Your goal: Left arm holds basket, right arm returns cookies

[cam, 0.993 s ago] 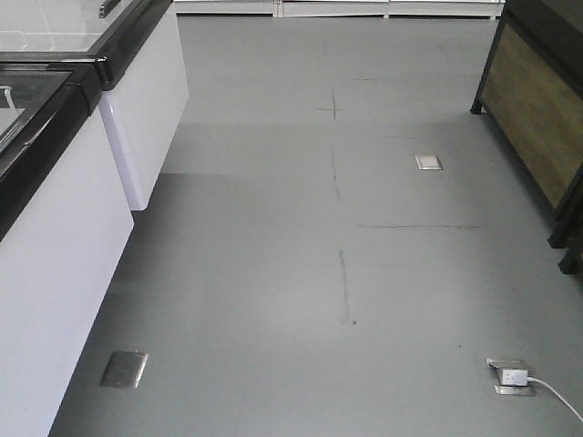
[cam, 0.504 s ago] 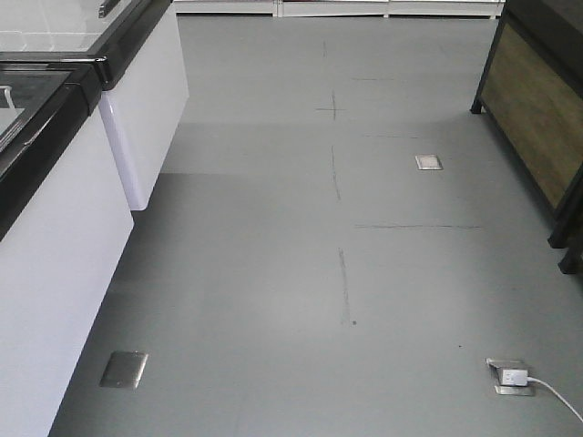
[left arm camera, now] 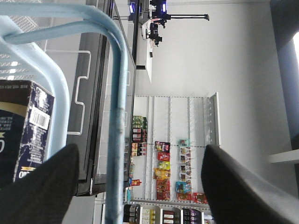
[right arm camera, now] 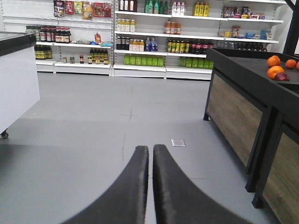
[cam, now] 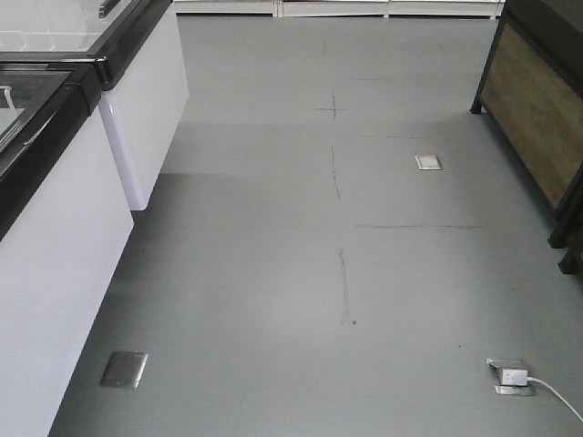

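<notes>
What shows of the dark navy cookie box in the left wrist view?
Only one corner of the dark navy cardboard cookie box shows, at the frame's left edge. Its faces carry a white barcode, fine white print and a pale gold band. It sits next to a bar of the light blue plastic basket. A black finger of the left tool hides its lower part.

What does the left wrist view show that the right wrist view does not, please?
Only the left wrist view: the basket handle passing between the spread fingers of the left end effector, and the cookies box. Only the right wrist view: the right end effector shut on nothing, and a fruit stand with oranges. Both: stocked shop shelves.
</notes>
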You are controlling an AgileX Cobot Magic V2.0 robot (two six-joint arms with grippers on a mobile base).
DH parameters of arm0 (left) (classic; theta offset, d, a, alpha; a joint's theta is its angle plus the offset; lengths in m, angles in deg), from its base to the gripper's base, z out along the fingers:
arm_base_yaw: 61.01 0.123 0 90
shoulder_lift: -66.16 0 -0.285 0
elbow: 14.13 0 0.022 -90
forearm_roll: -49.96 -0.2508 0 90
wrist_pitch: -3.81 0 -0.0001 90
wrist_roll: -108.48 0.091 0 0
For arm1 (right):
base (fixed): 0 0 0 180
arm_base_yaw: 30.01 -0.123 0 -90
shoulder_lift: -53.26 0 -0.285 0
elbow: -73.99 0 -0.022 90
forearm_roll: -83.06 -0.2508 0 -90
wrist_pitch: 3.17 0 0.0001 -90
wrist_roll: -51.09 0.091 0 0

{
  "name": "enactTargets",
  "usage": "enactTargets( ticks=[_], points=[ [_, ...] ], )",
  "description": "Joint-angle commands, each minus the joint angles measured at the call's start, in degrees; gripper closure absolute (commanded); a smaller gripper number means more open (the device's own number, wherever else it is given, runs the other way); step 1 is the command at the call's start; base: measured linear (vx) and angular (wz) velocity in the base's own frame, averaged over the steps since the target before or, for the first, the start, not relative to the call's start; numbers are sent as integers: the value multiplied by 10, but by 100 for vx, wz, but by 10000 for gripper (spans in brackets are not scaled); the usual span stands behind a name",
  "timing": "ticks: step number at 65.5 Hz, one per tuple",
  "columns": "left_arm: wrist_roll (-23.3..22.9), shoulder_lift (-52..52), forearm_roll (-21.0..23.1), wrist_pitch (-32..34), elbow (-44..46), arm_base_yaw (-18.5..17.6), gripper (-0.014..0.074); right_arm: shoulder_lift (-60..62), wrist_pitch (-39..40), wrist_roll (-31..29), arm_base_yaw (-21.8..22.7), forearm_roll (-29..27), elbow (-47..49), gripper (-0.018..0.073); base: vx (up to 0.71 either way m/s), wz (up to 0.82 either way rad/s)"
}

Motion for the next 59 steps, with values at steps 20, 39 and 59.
enactTargets(
  ticks=[20,39,59],
  points=[
    [-7,-30,-2,58,22,-14,81,7,43,-3,0,2,-10,565,0,0],
    [-7,-49,-57,139,22,-49,82,7,43,-3,0,2,-10,565,0,0],
    [-21,-49,-92,159,14,-48,84,7,43,-3,0,2,-10,565,0,0]
  ],
)
